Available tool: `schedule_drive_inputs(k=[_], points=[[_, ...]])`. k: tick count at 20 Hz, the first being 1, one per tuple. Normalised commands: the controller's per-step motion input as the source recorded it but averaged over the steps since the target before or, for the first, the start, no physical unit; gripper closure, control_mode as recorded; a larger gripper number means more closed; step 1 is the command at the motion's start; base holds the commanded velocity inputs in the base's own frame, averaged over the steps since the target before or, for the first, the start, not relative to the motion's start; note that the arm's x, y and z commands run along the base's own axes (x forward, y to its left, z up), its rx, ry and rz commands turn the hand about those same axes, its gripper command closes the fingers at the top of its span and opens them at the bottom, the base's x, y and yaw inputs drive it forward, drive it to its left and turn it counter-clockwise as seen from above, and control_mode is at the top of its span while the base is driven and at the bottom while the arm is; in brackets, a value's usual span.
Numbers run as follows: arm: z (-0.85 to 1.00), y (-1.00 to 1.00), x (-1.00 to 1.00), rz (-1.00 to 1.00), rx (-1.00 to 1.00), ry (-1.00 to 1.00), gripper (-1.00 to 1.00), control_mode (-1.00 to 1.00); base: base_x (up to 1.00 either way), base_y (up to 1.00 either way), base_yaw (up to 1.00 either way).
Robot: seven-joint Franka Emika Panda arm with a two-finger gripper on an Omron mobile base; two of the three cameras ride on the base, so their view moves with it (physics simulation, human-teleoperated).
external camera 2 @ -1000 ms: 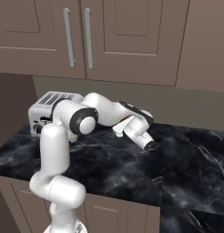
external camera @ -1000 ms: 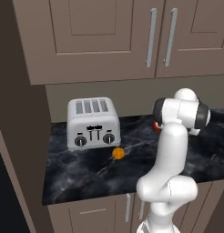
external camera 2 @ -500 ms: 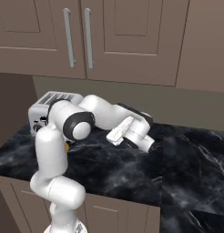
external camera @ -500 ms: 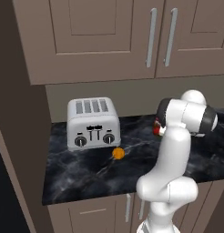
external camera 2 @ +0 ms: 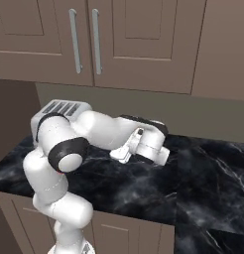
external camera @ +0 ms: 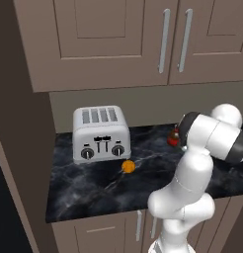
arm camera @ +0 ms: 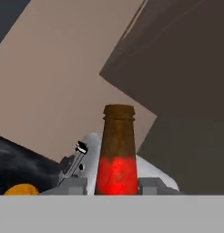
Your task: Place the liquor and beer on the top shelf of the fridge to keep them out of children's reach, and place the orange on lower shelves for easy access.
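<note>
The beer (arm camera: 116, 150) stands upright between my fingertips, brown at the neck top and red lower down. My gripper (arm camera: 113, 185) is shut on its neck. In the right base view the gripper (external camera 2: 125, 153) hangs low over the black marble counter (external camera 2: 203, 183), and the hand hides the bottle. A red and dark bit of a bottle (external camera: 173, 138) peeks out beside the arm; it is the beer. The orange (external camera: 128, 166) lies on the counter in front of the toaster, also low left in the hand view (arm camera: 22, 189). The liquor, the fridge and its shelves are out of view.
A silver four-slot toaster (external camera: 100, 133) stands at the back left of the counter (external camera: 94, 188). Brown wall cabinets (external camera: 118, 39) with grey bar handles hang above it. A tall brown panel (external camera: 20, 123) closes the counter's left end.
The jaws have closed on the beer's neck. The hand has moved toward the front of the counter and turned, and the arm's elbow has swung a good way.
</note>
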Motion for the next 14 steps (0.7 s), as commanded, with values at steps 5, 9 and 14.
schedule_drive_inputs(k=[5, 9, 14], points=[[0.53, 0.33, -1.0, 0.07, 0.0, -0.01, 1.0, -1.0, 0.0, 0.0, 0.0], [0.51, 0.56, -0.9, -0.02, 0.0, 0.0, 1.0, -1.0, 0.0, 0.0, 0.0], [0.6, 0.47, -0.73, -0.14, 0.0, 0.01, 1.0, -1.0, 0.0, 0.0, 0.0]])
